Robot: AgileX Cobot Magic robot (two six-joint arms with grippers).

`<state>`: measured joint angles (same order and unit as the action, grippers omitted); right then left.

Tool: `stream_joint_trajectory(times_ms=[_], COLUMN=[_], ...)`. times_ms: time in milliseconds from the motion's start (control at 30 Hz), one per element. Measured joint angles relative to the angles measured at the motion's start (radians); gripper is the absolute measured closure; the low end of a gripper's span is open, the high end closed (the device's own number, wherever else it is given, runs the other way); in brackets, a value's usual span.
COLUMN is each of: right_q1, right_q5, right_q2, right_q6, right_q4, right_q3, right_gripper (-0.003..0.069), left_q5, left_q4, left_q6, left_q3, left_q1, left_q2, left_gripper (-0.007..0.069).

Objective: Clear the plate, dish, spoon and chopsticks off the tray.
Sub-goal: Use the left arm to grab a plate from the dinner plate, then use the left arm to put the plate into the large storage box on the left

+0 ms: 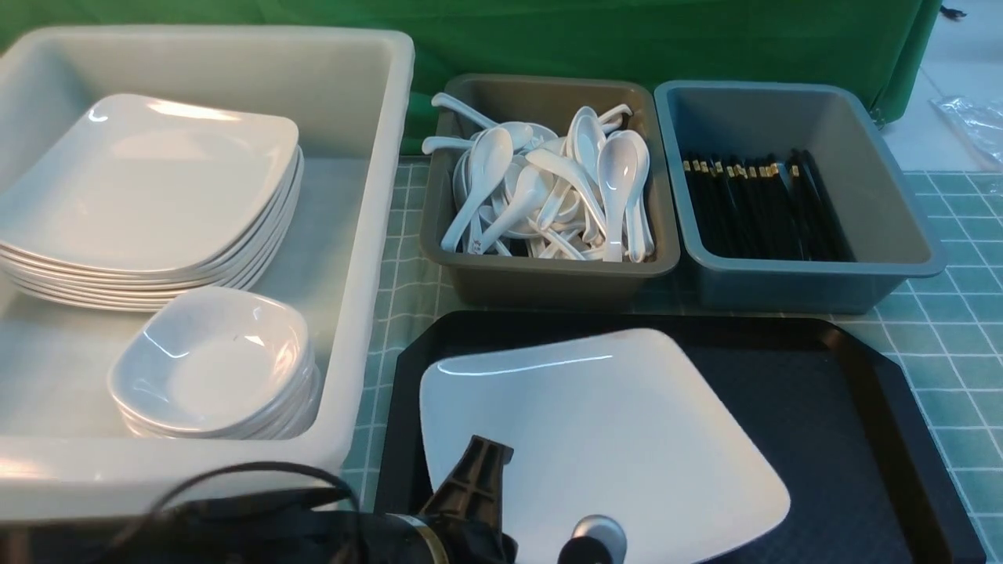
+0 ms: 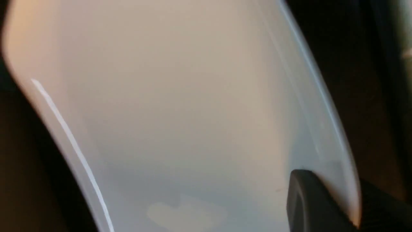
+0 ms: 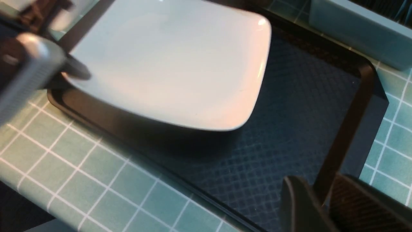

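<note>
Green checked tablecloth [image 1: 948, 329], near to far: left gripper [image 2: 325, 206] clamped on plate [image 1: 603, 439] rim, plate tilted above black tray [image 1: 846, 407]; right gripper [image 3: 325, 206] jaws part open, empty; tubs of dishes [image 1: 211, 368], spoons [image 1: 548, 188], chopsticks [image 1: 760, 207].

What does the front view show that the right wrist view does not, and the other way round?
Only the front view shows the white tub with stacked plates and small dishes, and the spoons in the brown bin.

Only the right wrist view shows the right claw over the tray's edge.

Both show the plate lifted on the tray, held at its rim by the left claw.
</note>
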<state>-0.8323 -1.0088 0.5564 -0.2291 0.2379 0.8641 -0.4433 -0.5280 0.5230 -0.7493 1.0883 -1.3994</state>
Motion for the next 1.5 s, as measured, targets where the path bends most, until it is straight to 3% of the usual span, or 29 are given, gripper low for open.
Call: stream_joint_trajectory(times_ms=[233, 333, 633, 733, 833, 900, 1000, 1067, 1167, 1300, 1500], right_q1=[0.000, 0.000, 0.000, 0.000, 0.000, 0.000, 0.000, 0.000, 0.000, 0.000, 0.000], right_q5=[0.059, 0.093, 0.221, 0.265, 0.290, 0.302, 0.310, 0.320, 0.321, 0.321, 0.293], right_q2=[0.000, 0.000, 0.015, 0.056, 0.133, 0.177, 0.213, 0.239, 0.242, 0.241, 0.241], right_q6=[-0.027, -0.046, -0.078, -0.080, -0.076, -0.062, -0.043, -0.019, 0.000, 0.019, 0.040], right_q4=[0.000, 0.000, 0.000, 0.000, 0.000, 0.000, 0.000, 0.000, 0.000, 0.000, -0.002], right_q3=[0.000, 0.000, 0.000, 0.003, 0.031, 0.052, 0.073, 0.082, 0.084, 0.087, 0.087], right_gripper=[0.0496, 0.0603, 0.0638, 0.0638, 0.0638, 0.0638, 0.0638, 0.0638, 0.0638, 0.0638, 0.0638], left_q5=[-0.110, -0.145, -0.271, -0.368, -0.472, -0.487, -0.459, -0.378, -0.263, -0.163, -0.168], left_q4=[0.185, 0.233, 0.207, 0.068, -0.130, -0.190, -0.207, -0.202, -0.195, -0.222, -0.279], left_q6=[0.016, 0.028, 0.011, -0.090, -0.183, -0.198, -0.195, -0.176, -0.138, -0.104, -0.123], left_q3=[-0.118, -0.167, -0.272, -0.320, -0.340, -0.341, -0.341, -0.341, -0.341, -0.341, -0.341], left_q1=[0.048, 0.048, 0.048, 0.041, -0.068, -0.193, -0.356, -0.539, -0.706, -0.836, -0.866], left_q2=[0.183, 0.260, 0.386, 0.402, 0.390, 0.364, 0.322, 0.263, 0.169, 0.041, -0.090], left_gripper=[0.0596, 0.0592, 0.0592, 0.0592, 0.0592, 0.0592, 0.0592, 0.0592, 0.0592, 0.0592, 0.0592])
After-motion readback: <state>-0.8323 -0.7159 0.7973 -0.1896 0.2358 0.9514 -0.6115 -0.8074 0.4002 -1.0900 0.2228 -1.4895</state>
